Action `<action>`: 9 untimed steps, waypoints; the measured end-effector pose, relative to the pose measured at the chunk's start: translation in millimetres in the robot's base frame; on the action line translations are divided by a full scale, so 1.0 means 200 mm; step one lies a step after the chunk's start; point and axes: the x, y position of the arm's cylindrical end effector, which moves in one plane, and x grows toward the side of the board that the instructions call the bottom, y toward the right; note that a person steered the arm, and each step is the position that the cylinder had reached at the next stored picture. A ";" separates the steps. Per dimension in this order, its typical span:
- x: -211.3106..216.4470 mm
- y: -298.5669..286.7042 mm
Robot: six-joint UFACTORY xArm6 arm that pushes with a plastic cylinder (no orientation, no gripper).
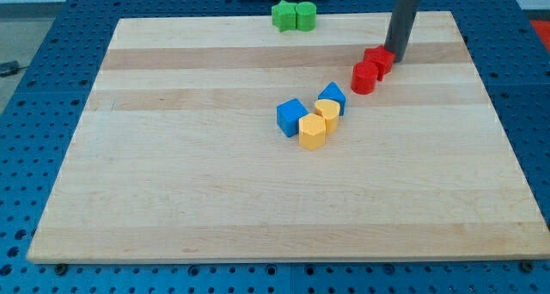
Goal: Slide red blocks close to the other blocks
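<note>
Two red blocks sit touching at the view's upper right: a red star-shaped block and a red cylinder-like block just below-left of it. My tip stands right beside the upper red block, on its right side. A cluster lies at the board's middle: a blue cube, a smaller blue block, a yellow hexagonal block and a yellow block. The red blocks lie a short gap up-right of this cluster.
Two green blocks sit together at the top edge of the wooden board. A blue perforated table surrounds the board.
</note>
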 end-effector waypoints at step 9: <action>0.28 -0.11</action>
